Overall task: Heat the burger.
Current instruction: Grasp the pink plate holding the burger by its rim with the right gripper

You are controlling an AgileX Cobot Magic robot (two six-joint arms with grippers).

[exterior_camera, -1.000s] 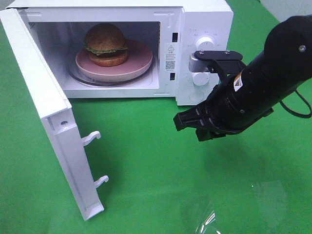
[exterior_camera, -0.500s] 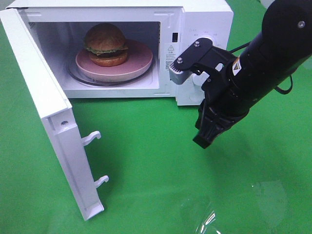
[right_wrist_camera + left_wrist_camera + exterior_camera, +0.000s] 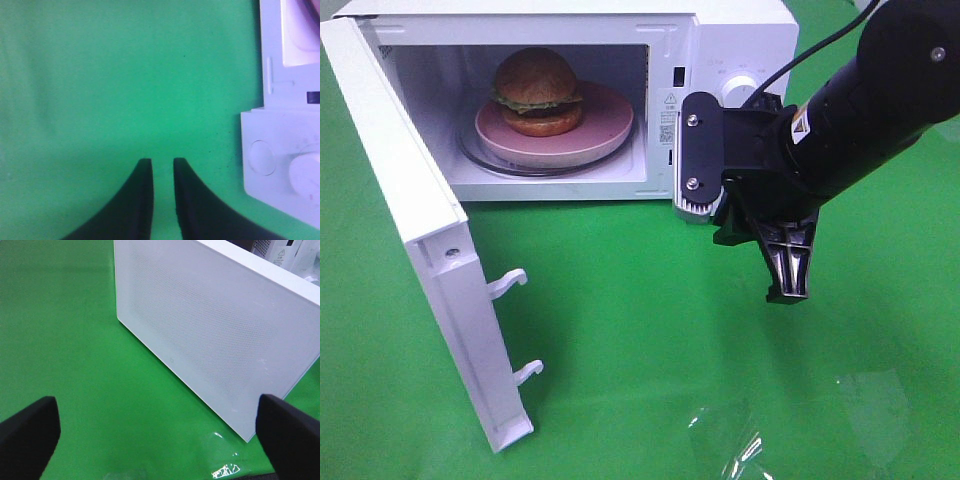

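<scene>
Burger [image 3: 537, 90] sits on the pink plate [image 3: 610, 128] inside the open microwave [image 3: 750, 40]. The right claw [image 3: 158, 162] is slightly parted and empty; the left claw [image 3: 156, 405] is spread wide.

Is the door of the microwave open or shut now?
Open. The door stands swung out to the left, and the burger on its pink plate shows inside the microwave.
</scene>
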